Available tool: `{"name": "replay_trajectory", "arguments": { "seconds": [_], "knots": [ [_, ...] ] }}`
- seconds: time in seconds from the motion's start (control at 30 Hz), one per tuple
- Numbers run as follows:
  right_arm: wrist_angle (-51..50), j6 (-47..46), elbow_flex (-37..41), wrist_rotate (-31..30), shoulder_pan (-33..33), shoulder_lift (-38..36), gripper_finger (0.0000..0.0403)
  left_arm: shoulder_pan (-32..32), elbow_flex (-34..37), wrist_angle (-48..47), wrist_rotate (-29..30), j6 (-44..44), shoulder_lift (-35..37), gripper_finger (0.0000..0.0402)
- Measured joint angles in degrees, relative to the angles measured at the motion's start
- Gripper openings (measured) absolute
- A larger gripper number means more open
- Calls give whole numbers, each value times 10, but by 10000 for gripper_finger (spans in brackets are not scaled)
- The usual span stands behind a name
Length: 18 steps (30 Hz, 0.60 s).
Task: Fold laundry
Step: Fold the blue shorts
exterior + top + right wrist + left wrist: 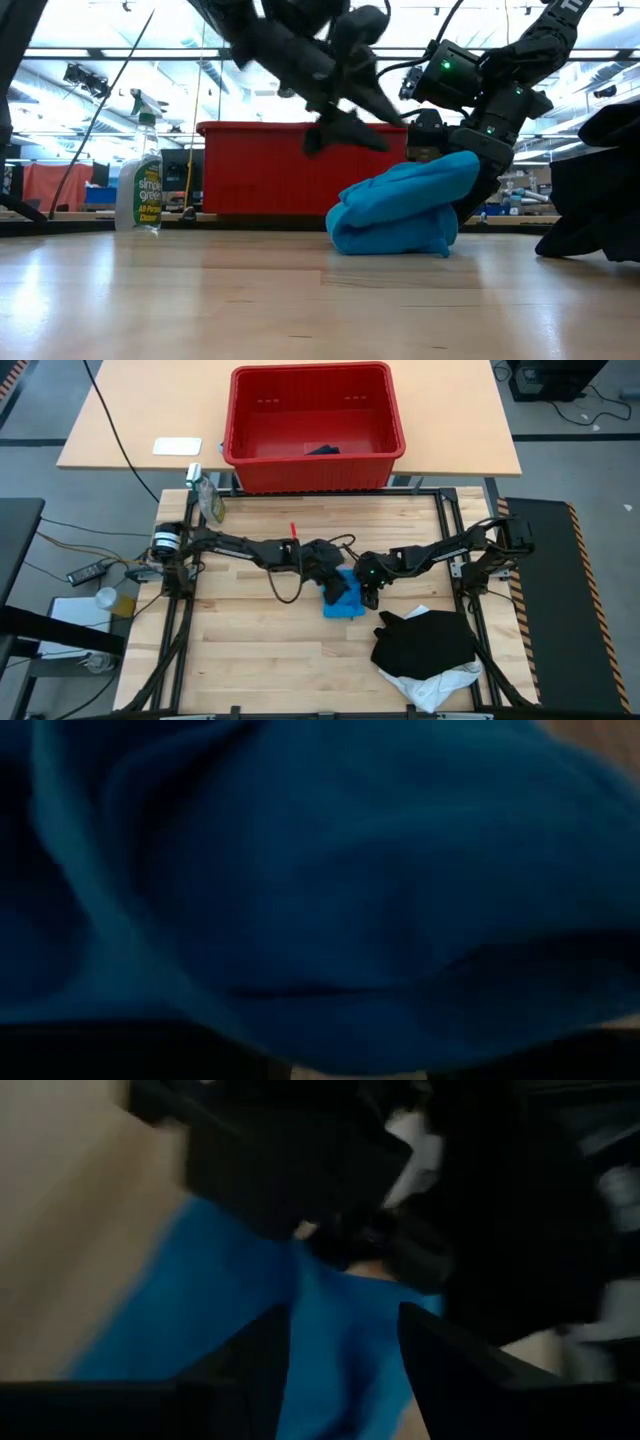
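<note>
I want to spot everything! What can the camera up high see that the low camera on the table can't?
Only the high view shows the white garment under the black garment and the dark item inside the red basket. Only the low view shows the room's ceiling lights. Both show the blue garment, the spray bottle and both arms.

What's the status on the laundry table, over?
Left gripper open above the blue garment. Right gripper pressed against its side, fingers buried in cloth. Black garment and white garment heaped aside, nothing blocking.
</note>
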<state>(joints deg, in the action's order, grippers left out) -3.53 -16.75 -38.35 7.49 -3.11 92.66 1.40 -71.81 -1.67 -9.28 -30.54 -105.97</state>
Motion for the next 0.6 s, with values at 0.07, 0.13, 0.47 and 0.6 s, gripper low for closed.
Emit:
{"name": "replay_trajectory", "arguments": {
  "seconds": [0.07, 0.13, 0.47, 0.6],
  "knots": [
    [0, 0, 0, 0, 0, 0, 172, -4, -1, -60, 42, 39, 15, 181],
    [0, 0, 0, 0, 0, 0, 172, -5, 0, -104, 57, 66, 15, 175],
    [1, -3, 0, 0, 0, 0, 171, 18, 1, -133, 5, 37, -26, 153],
    [1, -4, 0, 0, 0, 0, 171, 26, 1, -126, 9, 51, -30, 153]
  ]
}}
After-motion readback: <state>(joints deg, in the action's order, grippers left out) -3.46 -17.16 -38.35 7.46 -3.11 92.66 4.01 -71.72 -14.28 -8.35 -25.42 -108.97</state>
